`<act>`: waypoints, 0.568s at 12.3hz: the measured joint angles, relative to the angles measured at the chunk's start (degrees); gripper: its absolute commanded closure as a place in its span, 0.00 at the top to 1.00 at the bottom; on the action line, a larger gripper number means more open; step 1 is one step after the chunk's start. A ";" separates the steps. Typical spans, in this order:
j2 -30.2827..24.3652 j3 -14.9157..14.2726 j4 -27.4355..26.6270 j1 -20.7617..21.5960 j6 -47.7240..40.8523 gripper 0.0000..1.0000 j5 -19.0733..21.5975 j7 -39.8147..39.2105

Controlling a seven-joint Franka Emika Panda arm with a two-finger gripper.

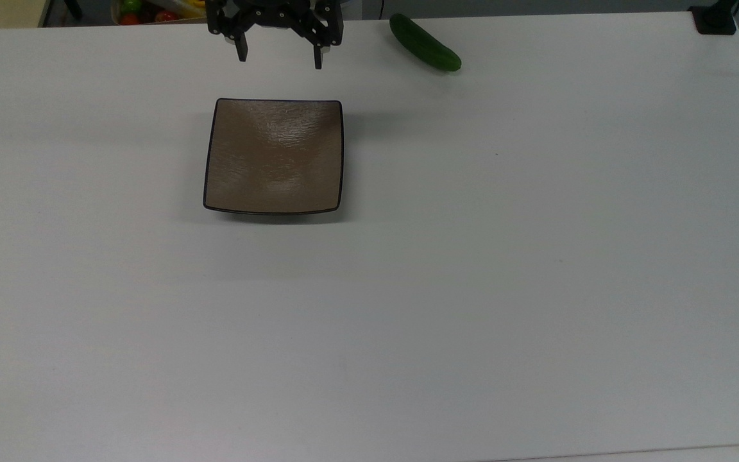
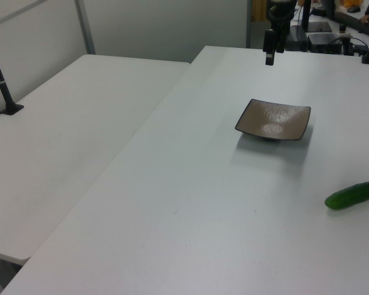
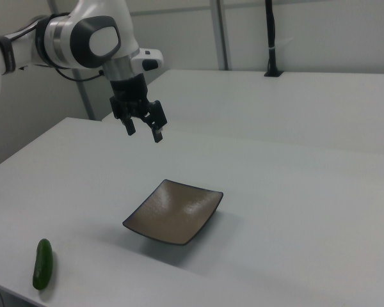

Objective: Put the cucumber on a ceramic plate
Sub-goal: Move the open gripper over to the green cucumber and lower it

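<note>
Cucumber (image 1: 425, 42) off the plate — lying on the white table (image 1: 472, 289).
Gripper (image 1: 280, 59) hangs above the brown ceramic plate's (image 1: 273, 157) far edge, fingers spread wide, empty — cucumber well apart toward the top view's right.

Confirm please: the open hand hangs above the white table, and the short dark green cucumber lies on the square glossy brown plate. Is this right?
Not quite. The short dark green cucumber lies on the white table, apart from the square glossy brown plate, as the top view shows. The open hand does hang above the table.
</note>
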 measured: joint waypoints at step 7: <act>-0.77 -0.78 -1.13 0.03 -0.06 1.00 0.00 -2.27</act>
